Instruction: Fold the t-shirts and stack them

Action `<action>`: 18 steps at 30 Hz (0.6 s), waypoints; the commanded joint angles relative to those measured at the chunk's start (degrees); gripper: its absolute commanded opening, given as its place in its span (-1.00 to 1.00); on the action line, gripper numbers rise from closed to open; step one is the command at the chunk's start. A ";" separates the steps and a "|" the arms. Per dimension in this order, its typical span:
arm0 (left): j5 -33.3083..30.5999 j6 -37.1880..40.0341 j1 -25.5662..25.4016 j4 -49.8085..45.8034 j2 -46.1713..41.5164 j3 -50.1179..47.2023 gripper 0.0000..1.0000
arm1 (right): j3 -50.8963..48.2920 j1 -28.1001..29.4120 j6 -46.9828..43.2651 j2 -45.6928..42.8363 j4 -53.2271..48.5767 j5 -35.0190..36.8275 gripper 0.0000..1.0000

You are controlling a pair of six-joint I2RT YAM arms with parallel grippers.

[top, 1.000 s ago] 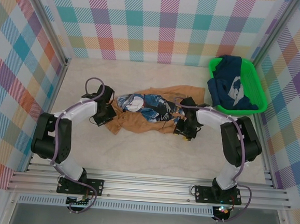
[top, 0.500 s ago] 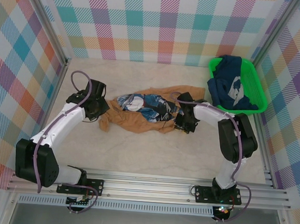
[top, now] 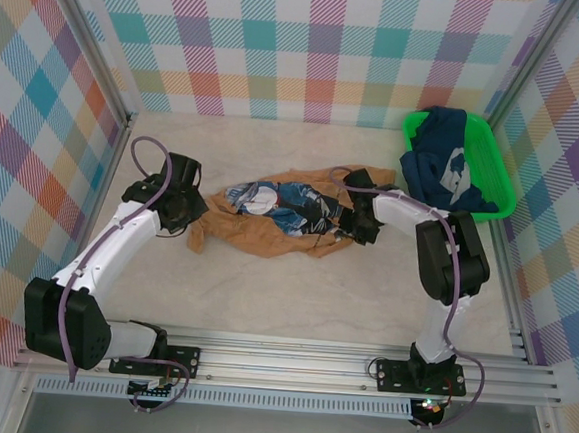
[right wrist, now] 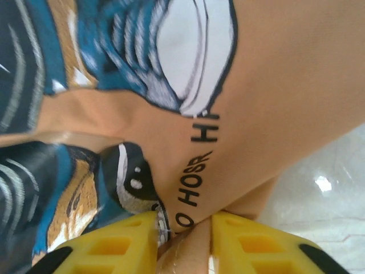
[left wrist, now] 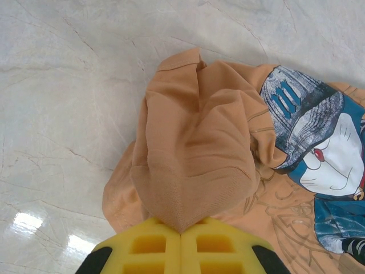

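**T-shirts: one thin pinch and one still closing on a crumpled first shirt**

Tan shirt [top: 268, 239] lies crumpled in the middle of the table [top: 263, 295], its cartoon print twisted up on top. The left gripper [left wrist: 181, 233] is closed tight on a small peak of cloth at the shirt's left end. The right gripper [right wrist: 183, 231] is still closing on a fold at its right end, beside the black lettering.

The left pinch could slip if the arms pull apart hard, I judge, since it bites only a little fabric. The right one may also catch more than one layer, which would keep the shirt from spreading flat. Dragging it across the table could wad it further.

Count: two shirts, the tan one and a navy shirt [top: 439, 160] heaped in a green basket [top: 414, 123] at the far right corner. One basket. Two grippers, the left holding the tan shirt, the right still closing on it.
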 commanded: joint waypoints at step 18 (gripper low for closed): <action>-5.27 2.04 0.98 -5.57 -7.77 2.42 -1.00 | -3.38 -0.43 -4.70 -20.08 -11.87 3.72 -1.00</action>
